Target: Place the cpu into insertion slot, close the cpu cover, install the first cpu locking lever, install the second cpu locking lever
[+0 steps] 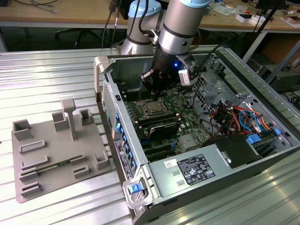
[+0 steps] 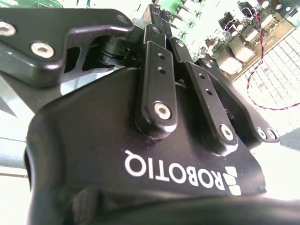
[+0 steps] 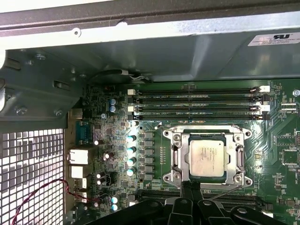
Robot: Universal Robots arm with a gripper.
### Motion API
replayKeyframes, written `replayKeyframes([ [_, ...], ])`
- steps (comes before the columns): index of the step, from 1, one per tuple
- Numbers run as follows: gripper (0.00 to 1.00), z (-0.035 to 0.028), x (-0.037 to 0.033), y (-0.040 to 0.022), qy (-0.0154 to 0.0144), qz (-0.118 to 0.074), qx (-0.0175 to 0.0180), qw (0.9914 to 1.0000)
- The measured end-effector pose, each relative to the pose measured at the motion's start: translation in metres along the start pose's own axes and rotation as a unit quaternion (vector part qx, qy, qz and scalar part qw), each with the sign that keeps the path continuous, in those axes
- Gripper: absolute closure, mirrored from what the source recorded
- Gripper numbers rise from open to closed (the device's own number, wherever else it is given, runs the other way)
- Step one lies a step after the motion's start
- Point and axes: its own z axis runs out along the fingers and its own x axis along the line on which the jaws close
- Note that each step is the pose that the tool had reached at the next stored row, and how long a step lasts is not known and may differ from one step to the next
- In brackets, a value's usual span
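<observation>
The cpu [image 3: 209, 157], silvery-grey on top, lies flat in the insertion slot [image 3: 206, 138] on the green board. The silvery cpu cover [image 3: 176, 153] is down around it, framing the chip through its cut-out. In the first wrist view my gripper [image 3: 190, 185] is at the socket's near edge, its black fingertips [image 3: 184, 186] pressed together with nothing visible between them. In the exterior view the gripper [image 1: 151, 90] hangs just above the cpu [image 1: 152, 108] inside the open computer case. The second wrist view shows the finger links [image 2: 157, 89] converging.
Long black memory slots [image 3: 197, 104] run beside the socket. Case walls [image 1: 115, 101] surround the board, with coloured cables [image 1: 236, 117] and a power supply [image 1: 187, 171] on the exterior view's right. A grey fixture tray [image 1: 56, 154] sits on the table at the exterior view's left.
</observation>
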Motion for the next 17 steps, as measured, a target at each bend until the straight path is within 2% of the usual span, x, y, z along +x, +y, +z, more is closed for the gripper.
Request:
replayKeyframes([
  [1, 0.89, 0.0001, 0.0031, -0.0001, 0.0000, 0.000, 0.0000, 1.00000],
  [2, 0.89, -0.0039, 0.0084, 0.0006, -0.0003, 0.000, 0.0000, 1.00000],
  [11, 0.89, -0.0051, 0.0169, 0.0006, -0.0005, 0.000, 0.0000, 1.00000],
  [17, 0.89, -0.0050, 0.0201, 0.0006, -0.0005, 0.000, 0.0000, 1.00000],
])
